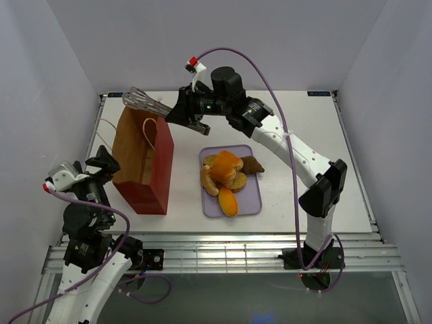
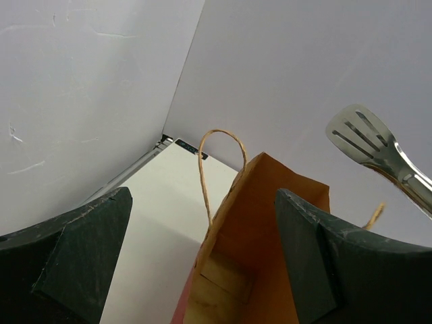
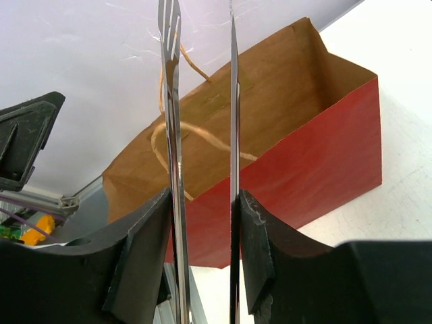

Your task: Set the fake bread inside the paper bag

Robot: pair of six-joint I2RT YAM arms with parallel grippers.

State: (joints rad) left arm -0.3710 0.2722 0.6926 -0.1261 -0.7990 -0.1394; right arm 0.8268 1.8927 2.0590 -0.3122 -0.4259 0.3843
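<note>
- Upper centre: the right gripper (image 1: 179,111) clamps a pair of tongs (image 1: 143,100), whose blades are slightly parted and empty above the paper bag (image 1: 145,169).
- Lower left: the left gripper (image 1: 106,162) has its fingers wide, at the bag's near rim.
- Centre: the fake bread (image 1: 225,169) is heaped on the lavender tray (image 1: 253,202). We advise pinching one piece squarely and lifting it clear of the rim.
- The bag's floor is hidden, so we cannot tell what it holds.

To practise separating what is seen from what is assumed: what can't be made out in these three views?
Paper bag bottom: top view, near wall hides it; left wrist view, lower edge cuts it off.
Tongs tips: right wrist view, cut by the top edge.
Lower fake bread pieces: top view, covered by upper pieces.
</note>
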